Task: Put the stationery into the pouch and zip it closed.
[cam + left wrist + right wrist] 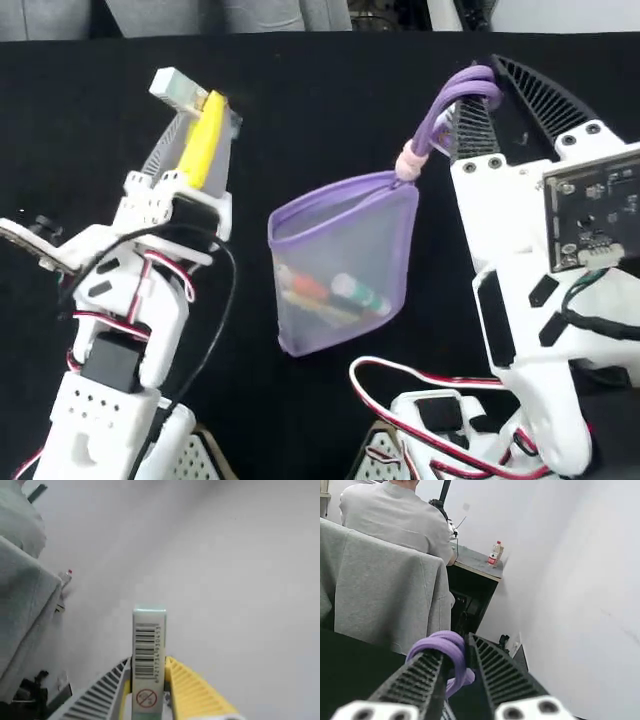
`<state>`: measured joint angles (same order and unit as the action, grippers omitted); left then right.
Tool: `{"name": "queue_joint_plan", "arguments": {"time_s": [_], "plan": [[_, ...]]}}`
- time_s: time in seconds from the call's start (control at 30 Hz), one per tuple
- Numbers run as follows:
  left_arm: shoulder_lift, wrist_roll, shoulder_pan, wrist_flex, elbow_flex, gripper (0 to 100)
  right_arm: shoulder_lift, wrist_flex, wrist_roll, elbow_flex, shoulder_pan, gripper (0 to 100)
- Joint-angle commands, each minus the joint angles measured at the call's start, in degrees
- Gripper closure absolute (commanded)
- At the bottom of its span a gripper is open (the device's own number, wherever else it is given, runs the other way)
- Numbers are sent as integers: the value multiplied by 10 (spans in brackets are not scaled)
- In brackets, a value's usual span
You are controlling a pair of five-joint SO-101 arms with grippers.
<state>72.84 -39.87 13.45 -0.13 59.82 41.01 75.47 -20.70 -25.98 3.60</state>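
A translucent pouch [340, 265] with purple trim hangs above the black table, open at the top, with several stationery items [335, 295] inside. Its purple strap [455, 100] is pinched in my right gripper [478, 95], which is shut on it; the strap [442, 652] shows between the black fingers [495, 675] of that gripper [455, 665]. To the pouch's left, raised off the table, my left gripper [200, 125] is shut on a small white box-shaped eraser [178, 88]. The eraser [148, 655] sticks up between the grey and yellow fingers [192, 690] of that gripper [148, 682].
The black table [320, 120] spreads under both arms. Red, black and white cables [400, 385] loop near the arm bases at the front. Grey fabric [200, 15] lies beyond the far table edge.
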Motion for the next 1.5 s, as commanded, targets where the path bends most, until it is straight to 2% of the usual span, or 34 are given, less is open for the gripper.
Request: {"name": "queue_joint_plan", "arguments": {"time_s": [0.0,0.17,0.27,0.53,0.67,0.83,1.03,1.23,1.47], "plan": [[10,-25,86,26,20,971,3,0,-6,-1,3,985],[13,-11,167,56,27,971,3,1,-6,-2,3,985],[13,21,191,55,25,971,5,1,-6,-2,3,985],[14,29,233,59,71,971,6,5,-37,-2,3,985],[14,113,240,55,95,971,6,12,-42,-6,3,985],[14,180,273,59,100,971,6,11,-42,-6,3,985],[14,215,269,59,96,970,7,12,-42,-6,3,985],[14,212,237,55,84,970,7,13,-42,-7,4,985],[8,211,238,59,48,971,7,20,-40,-16,4,985]]}}
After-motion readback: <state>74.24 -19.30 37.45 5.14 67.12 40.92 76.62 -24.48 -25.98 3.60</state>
